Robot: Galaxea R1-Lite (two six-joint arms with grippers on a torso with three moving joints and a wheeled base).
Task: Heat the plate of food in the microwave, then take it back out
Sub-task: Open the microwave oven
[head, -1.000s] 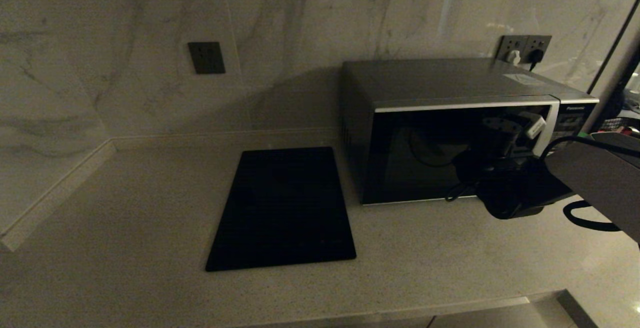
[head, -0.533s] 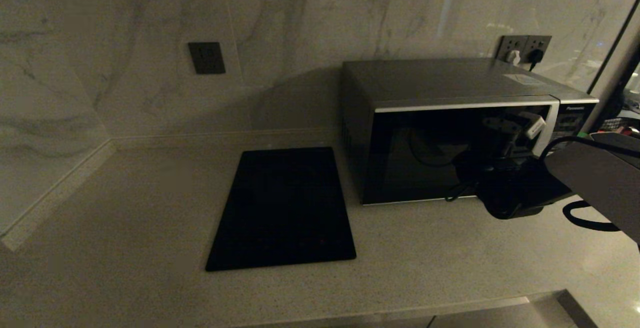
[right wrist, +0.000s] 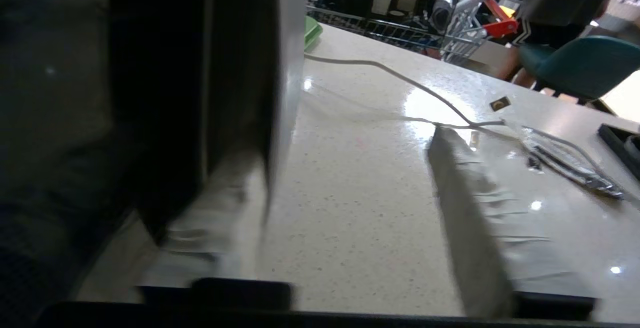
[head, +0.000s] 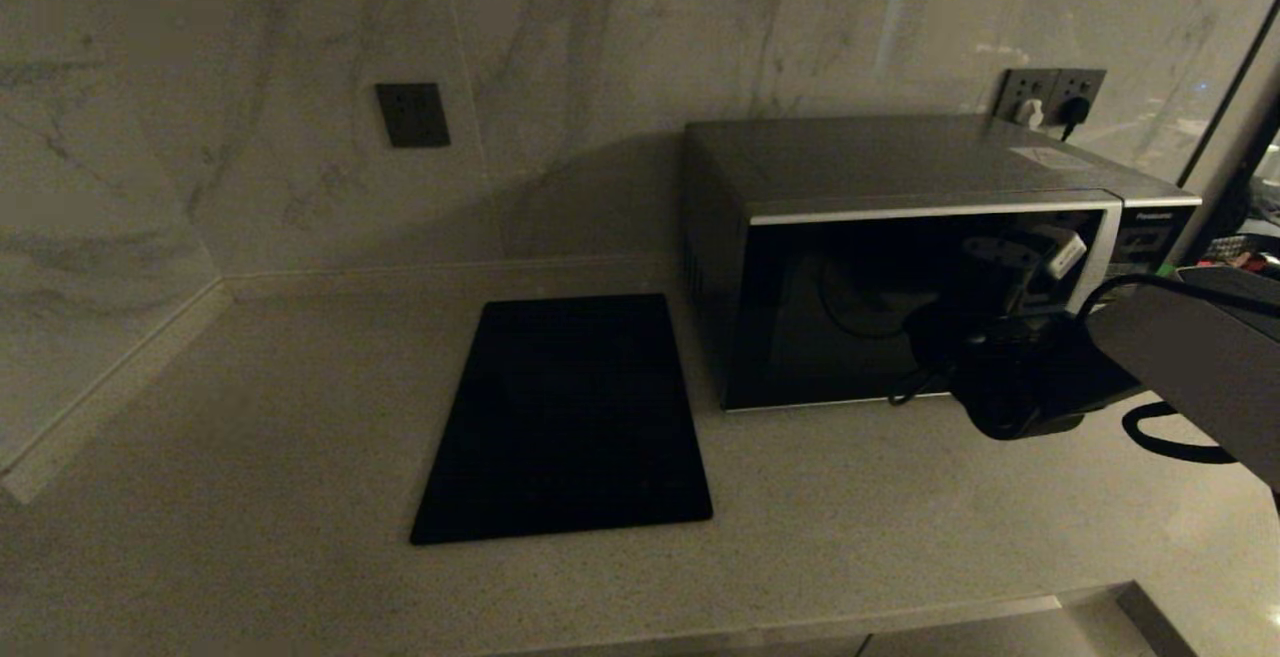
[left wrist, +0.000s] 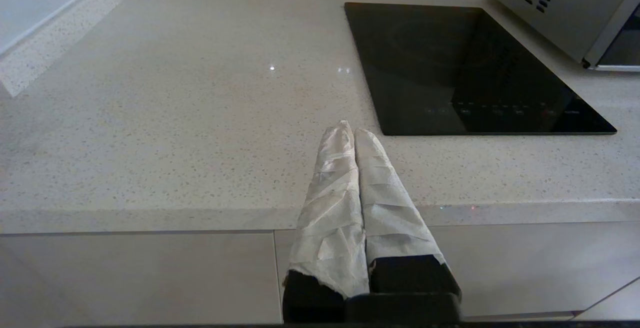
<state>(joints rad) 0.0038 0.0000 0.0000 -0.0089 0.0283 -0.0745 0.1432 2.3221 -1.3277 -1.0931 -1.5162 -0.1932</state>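
The microwave [head: 900,167] stands at the back right of the counter with its dark glass door closed. The plate of food is out of view. My right gripper [head: 1025,257] hangs open in front of the door's right side, near the silver handle band [head: 1100,247]. In the right wrist view the right gripper [right wrist: 345,153] has one taped finger [right wrist: 220,218] close against the door's edge [right wrist: 287,68] and the other out over the counter. My left gripper [left wrist: 352,128] is shut and empty, parked at the counter's front edge.
A flat black cooktop [head: 570,417] lies left of the microwave. A green board [right wrist: 311,31] and a white cable [right wrist: 390,71] lie on the counter beyond the microwave's right side. Wall sockets [head: 1050,92] with plugs sit behind it.
Almost nothing differs. The right arm has shifted very slightly to the left in front of the door, and the door stays closed.
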